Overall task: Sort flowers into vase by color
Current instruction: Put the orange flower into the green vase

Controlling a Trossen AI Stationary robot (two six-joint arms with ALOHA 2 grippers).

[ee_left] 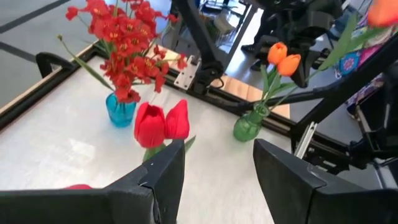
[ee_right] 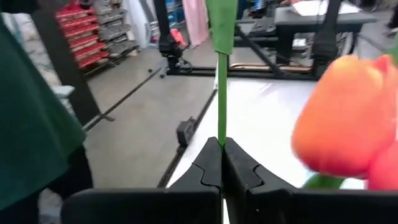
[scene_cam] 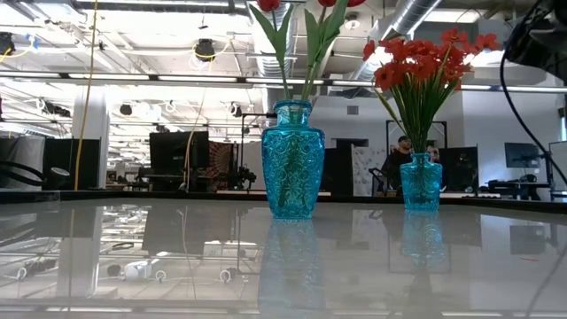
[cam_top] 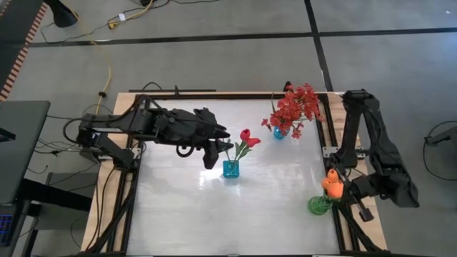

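Three vases carry the sort: red sprays [cam_top: 294, 107] in the far blue vase [cam_top: 279, 133], red tulips [cam_top: 248, 138] in the nearer blue vase [cam_top: 230, 169], orange tulips [cam_top: 332, 184] in the green vase [cam_top: 319, 205]. Your left gripper [cam_top: 216, 152] waits unclenched beside the red tulips. Your right gripper [ee_right: 222, 163] pinches a green stem [ee_right: 221, 93] over the green vase; lower it straight, then release.

Light: bright, even, from ceiling lamps [scene_cam: 205, 49] seen in the low view;
Glare: pale sheen on the worktop [cam_top: 271, 185]; mirror-like reflections in the low view;
Blur: orange tulip bud [ee_right: 345, 124] close and soft in the right wrist view;
Shadows: faint, soft
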